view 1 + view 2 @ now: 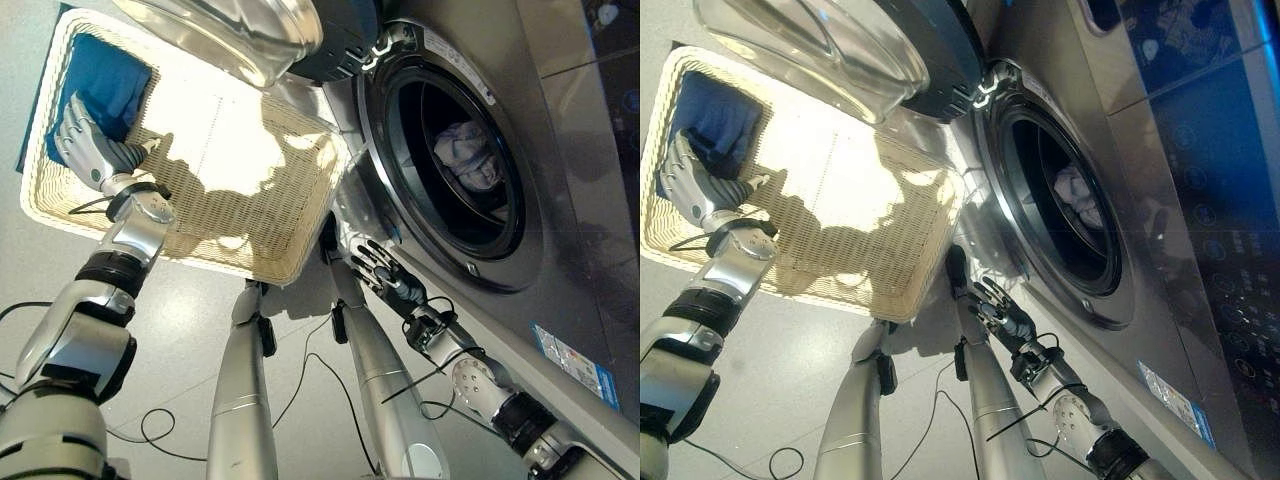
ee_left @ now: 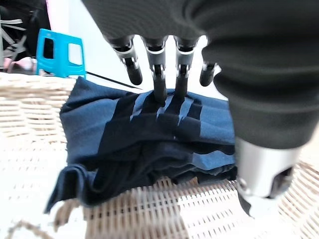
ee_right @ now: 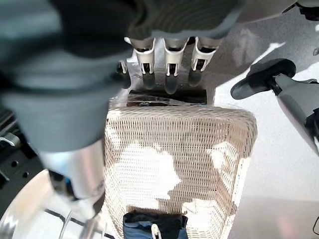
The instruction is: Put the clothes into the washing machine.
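- Left hand (image 1: 85, 140), fingers straight, rests on the dark blue crumpled cloth (image 2: 149, 144) in the wicker basket (image 1: 270, 215).
- Right hand (image 1: 385, 275) hangs relaxed below the washing machine (image 1: 470, 160).
- No print is legible.

Dark blue cloth (image 2: 149, 134) in cream woven basket (image 1: 260, 200); washing machine (image 1: 560, 180) grey.

The left hand (image 1: 88, 143) reaches forward on an outstretched arm with straight fingers (image 2: 159, 74), while the right hand (image 1: 385, 275) hangs low, fingers spread.

Pale garment (image 1: 468, 155) deep in drum (image 1: 455, 165), partly hidden.
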`<state>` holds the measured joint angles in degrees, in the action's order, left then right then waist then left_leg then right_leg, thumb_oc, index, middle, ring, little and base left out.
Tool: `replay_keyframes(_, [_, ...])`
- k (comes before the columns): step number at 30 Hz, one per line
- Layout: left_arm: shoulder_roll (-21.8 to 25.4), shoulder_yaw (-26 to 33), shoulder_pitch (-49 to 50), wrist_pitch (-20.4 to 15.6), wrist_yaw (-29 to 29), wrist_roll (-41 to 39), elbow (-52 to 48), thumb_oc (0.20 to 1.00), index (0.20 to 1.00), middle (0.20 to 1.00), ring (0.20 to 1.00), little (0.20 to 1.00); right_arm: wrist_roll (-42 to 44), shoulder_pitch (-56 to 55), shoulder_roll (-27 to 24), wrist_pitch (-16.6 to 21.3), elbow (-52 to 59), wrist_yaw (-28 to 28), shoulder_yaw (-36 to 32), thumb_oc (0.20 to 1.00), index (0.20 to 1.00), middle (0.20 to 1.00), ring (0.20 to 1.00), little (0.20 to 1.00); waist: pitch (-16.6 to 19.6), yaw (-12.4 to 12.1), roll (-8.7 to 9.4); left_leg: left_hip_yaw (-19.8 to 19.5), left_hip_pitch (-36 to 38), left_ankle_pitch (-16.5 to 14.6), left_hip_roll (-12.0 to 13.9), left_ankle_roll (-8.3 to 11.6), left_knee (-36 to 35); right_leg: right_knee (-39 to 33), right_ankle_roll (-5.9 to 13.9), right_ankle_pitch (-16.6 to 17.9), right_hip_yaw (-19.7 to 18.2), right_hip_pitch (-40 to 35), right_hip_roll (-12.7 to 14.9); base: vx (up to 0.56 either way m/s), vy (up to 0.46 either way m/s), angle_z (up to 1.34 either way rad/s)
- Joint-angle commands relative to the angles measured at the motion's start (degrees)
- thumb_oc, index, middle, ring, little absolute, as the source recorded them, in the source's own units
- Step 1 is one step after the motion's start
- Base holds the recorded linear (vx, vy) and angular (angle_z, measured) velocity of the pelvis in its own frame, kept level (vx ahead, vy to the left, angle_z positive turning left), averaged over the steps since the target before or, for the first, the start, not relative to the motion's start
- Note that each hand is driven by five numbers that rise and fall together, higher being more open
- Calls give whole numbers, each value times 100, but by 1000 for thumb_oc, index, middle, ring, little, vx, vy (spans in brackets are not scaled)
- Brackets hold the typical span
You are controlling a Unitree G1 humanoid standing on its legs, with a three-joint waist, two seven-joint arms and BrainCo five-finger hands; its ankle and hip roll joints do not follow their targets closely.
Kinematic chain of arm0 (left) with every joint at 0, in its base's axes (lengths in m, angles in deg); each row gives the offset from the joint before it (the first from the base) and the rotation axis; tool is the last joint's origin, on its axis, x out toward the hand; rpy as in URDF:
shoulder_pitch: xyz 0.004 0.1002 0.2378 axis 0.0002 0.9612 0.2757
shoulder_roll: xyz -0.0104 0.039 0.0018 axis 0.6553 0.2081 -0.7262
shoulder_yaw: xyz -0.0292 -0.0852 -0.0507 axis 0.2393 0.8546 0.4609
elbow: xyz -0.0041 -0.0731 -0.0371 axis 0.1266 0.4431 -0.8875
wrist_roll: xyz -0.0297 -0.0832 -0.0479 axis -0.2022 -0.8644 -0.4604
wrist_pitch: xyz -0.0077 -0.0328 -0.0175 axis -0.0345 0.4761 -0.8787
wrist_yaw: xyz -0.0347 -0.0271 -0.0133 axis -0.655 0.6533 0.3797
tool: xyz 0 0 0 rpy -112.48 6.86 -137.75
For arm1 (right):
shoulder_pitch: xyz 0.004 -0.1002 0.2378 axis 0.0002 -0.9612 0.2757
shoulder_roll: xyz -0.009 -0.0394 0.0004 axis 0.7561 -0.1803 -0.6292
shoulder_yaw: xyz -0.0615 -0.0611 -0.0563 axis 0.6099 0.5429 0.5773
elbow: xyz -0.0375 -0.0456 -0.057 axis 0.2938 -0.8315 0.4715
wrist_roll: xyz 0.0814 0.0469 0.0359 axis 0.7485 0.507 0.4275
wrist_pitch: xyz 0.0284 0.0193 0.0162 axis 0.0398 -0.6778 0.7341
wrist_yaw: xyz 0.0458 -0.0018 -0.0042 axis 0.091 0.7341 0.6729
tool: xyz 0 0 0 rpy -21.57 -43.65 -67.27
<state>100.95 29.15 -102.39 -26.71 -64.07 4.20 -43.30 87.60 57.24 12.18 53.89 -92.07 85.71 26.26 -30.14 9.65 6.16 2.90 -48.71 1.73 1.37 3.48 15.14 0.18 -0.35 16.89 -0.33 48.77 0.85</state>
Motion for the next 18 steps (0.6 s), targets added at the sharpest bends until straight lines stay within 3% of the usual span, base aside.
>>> replay_keyframes(1, [127, 222, 220, 461, 333, 228, -80, 285, 285, 285, 285, 285, 260, -302, 148, 61, 275, 58, -223, 1000, 1000, 1000, 1000, 1000, 34, -221, -35, 42, 414, 727, -359, -317, -963, 463, 373, -390, -33, -260, -93, -4, 7, 13])
replay_keyframes(2, [130, 200, 212, 514, 365, 249, -56, 288, 288, 288, 288, 288, 266, -295, 149, 48, 275, 57, -235, 1000, 1000, 1000, 1000, 1000, 34, -220, -39, 31, 413, 739, -358, -317, -976, 464, 372, -389, -36, -258, -96, -2, 14, 16])
replay_keyframes(3, [149, 119, 168, 813, 434, 418, 20, 470, 470, 470, 470, 470, 252, -271, 150, -15, 292, 57, -282, 1000, 1000, 1000, 1000, 1000, 34, -213, -38, -1, 415, 782, -348, -322, -1038, 451, 369, -375, -52, -252, -106, 1, 11, 16])
replay_keyframes(4, [174, 83, 120, 952, 468, 465, 42, 570, 570, 570, 570, 570, 246, -251, 143, -39, 313, 51, -297, 1000, 1000, 1000, 1000, 1000, 34, -207, -30, -3, 420, 795, -342, -320, -1076, 430, 372, -367, -65, -253, -113, 1, 21, 12])
replay_keyframes(5, [256, 7, -3, 1149, 514, 409, 130, 1000, 1000, 1000, 1000, 1000, 267, -221, 105, -68, 324, 51, -301, 1000, 1000, 1000, 1000, 1000, 34, -191, -10, -1, 424, 818, -330, -308, -1129, 388, 373, -355, -77, -257, -124, 1, 19, 13])
replay_keyframes(10, [563, -273, -577, 1436, 540, 248, 504, 1000, 1000, 1000, 1000, 1000, 393, -195, -21, -155, 355, 122, -305, 1000, 1000, 1000, 1000, 1000, 34, -110, 129, 28, 377, 785, -297, -297, -1108, 300, 391, -305, -55, -240, -117, 1, 6, 8])
replay_keyframes(12, [583, -312, -673, 1433, 559, 216, 559, 1000, 1000, 1000, 1000, 1000, 418, -188, -23, -155, 342, 133, -303, 1000, 1000, 1000, 1000, 1000, 34, -98, 152, 31, 363, 770, -297, -298, -1088, 291, 393, -295, -51, -231, -118, 0, 0, 0])
replay_keyframes(18, [659, -608, -1194, 1872, 824, 511, 915, 1000, 1000, 1000, 1000, 1000, 771, -156, 0, -252, 244, 298, -343, 1000, 1000, 1000, 1000, 1000, 34, 21, 302, 58, 164, 651, -317, -309, -864, 224, 400, -198, -90, -63, -130, 12, 6, 0])
